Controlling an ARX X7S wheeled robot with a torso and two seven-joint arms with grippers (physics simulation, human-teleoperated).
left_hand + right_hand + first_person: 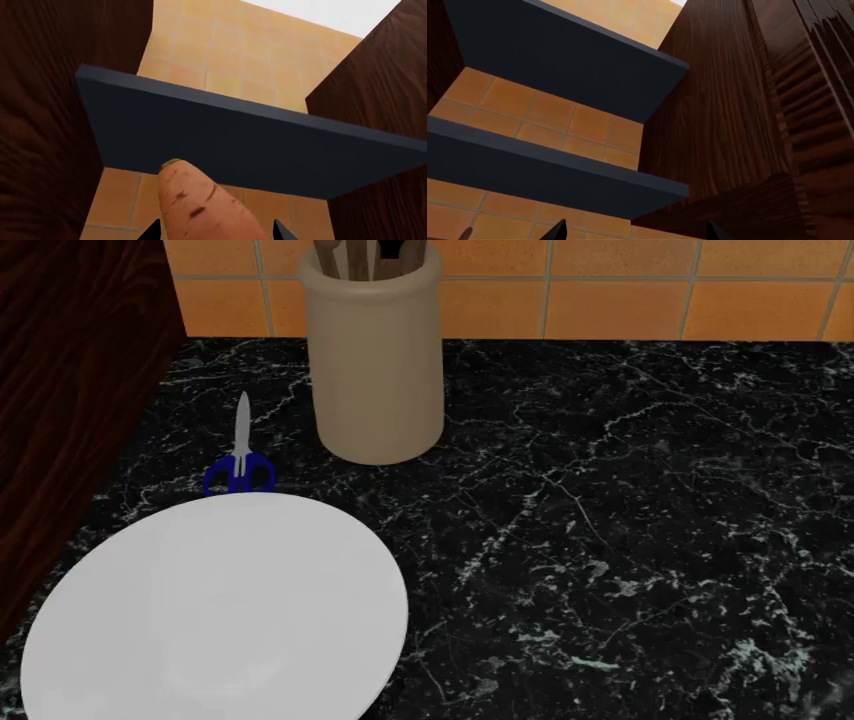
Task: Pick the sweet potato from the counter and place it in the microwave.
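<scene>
In the left wrist view, the sweet potato (200, 210) is seen standing up between the two dark fingertips (152, 231) of the left gripper (217, 232). It is pinched by them, with its orange-brown body filling the gap and its dark-flecked tapered end pointing away from the camera. Beyond that end a dark blue-grey shelf (253, 145) is seen from below, spanning between two dark wood cabinet panels (47, 120). Orange wall tiles (220, 55) are visible above and below the shelf.

In the head view, the counter (627, 540) is shown as a black slab with thin white veins. A beige crock (372, 355) stands upright near the tiled wall, and several utensil handles (360, 255) are held in it; what kinds they are cannot be told. A large white plate (214, 610) lies near the counter's front left, with nothing shown on it. Blue-handled scissors (242, 462) lie just behind the plate's rim, blades pointing toward the wall. Neither arm nor the sweet potato is seen in this view.

In the right wrist view, only the two dark fingertips (557, 231) of the right gripper (637, 232) are visible at the picture's edge. They are held well apart with nothing between them. Two dark blue-grey shelves (554, 175) are seen from below against orange tiles, beside a tall wood cabinet (740, 110).
</scene>
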